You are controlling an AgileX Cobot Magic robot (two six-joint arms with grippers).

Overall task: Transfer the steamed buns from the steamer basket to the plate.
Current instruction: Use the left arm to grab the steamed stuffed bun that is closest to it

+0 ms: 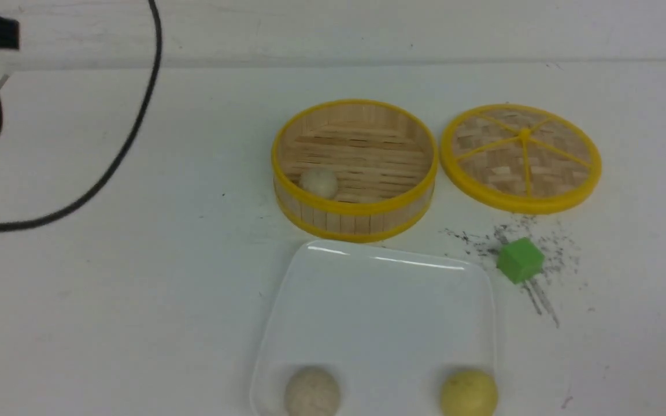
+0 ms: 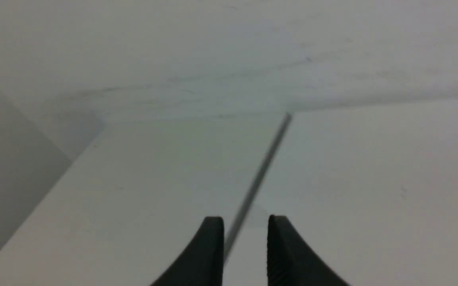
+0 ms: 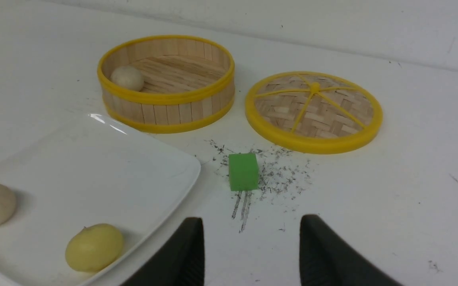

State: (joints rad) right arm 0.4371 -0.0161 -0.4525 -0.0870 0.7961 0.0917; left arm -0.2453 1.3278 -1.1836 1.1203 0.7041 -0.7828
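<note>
- Yellow bun (image 1: 469, 394) + speckled bun (image 1: 313, 393) sit on white plate (image 1: 379, 323), bottom of front frame, nearest cam; yellow one lower right of plate, speckled one lower left.
- Steamer basket (image 1: 356, 222), upper centre, w/ last bun (image 1: 319, 183) inside, near its front left wall.
- Progress: 2 of 3 buns on plate, 1 left to move, so approx. two-thirds done by my read.
- L pincer (image 2: 245, 219): tips apart, nothing btwn them, over bare tabletop (image 2: 352, 178).
- R pincer (image 3: 252, 218): tips wide apart, also w/o a bun.
- Woven lid (image 1: 483, 176) off, upper right; green cube (image 1: 521, 260) right of plate, prob. not part of job.
</note>
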